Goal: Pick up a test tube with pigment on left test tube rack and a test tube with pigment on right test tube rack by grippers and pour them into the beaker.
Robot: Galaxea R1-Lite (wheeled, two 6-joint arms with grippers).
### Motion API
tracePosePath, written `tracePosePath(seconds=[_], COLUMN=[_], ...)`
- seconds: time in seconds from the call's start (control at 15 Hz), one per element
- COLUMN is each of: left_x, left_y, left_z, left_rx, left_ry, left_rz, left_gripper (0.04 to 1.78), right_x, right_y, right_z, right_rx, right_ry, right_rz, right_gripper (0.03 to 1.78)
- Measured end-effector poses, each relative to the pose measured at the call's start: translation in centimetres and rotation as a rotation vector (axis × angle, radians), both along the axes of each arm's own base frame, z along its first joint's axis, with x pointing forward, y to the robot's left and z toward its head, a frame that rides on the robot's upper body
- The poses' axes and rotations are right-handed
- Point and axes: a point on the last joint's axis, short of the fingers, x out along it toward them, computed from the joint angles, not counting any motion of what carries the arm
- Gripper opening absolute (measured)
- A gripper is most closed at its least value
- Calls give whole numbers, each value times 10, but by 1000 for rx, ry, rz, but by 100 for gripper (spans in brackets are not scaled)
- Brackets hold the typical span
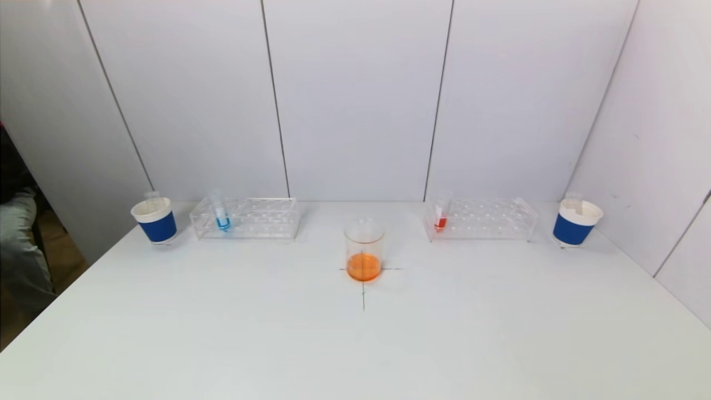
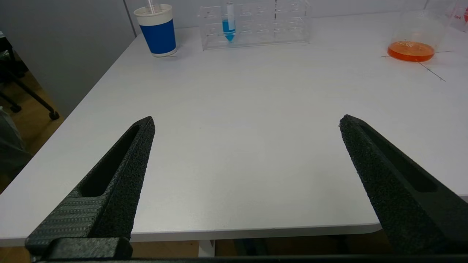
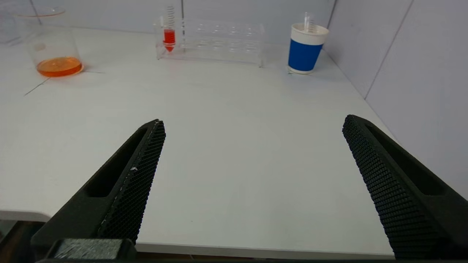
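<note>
Left claw (image 2: 246, 122): spread wide, holding nothing, poised over the near edge of the worktop (image 2: 234, 146) on the left side. Right claw (image 3: 254, 122): likewise spread wide and empty, over the near edge on the right side.

Worktop: white, matte, with rounded near corners; a thin cross (image 1: 364, 278) is drawn at mid-depth.

Beaker (image 1: 364, 250): clear, upright on the cross, with a shallow layer of orange liquid.

Left rack (image 1: 247, 218): clear, toward the back left; one blue tube (image 1: 220, 214) stands at its left end. Right rack (image 1: 482, 219): clear, toward the back right; one red tube (image 1: 441, 214) stands at its left end, the end nearer the beaker.

Left cup (image 1: 155, 220): blue with a white rim, beside the left rack's outer end, an empty tube standing in it. Right cup (image 1: 576, 222): same, beside the right rack's outer end.

Room: pale panelled walls (image 1: 355, 100) behind and to the right; brown floor (image 1: 55, 250) at far left.
</note>
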Motion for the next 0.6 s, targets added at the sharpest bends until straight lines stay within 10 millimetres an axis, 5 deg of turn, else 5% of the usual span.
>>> tracePosePath(seconds=[0.6], left_x=[0], left_y=[0], left_z=[0], left_rx=[0], left_ry=[0], left_rz=[0], left_gripper=[176], right_x=[1], right_y=[-1], right_z=[-2], right_rx=[104], right_ry=[-23], right_rz=[-24], right_gripper=[176])
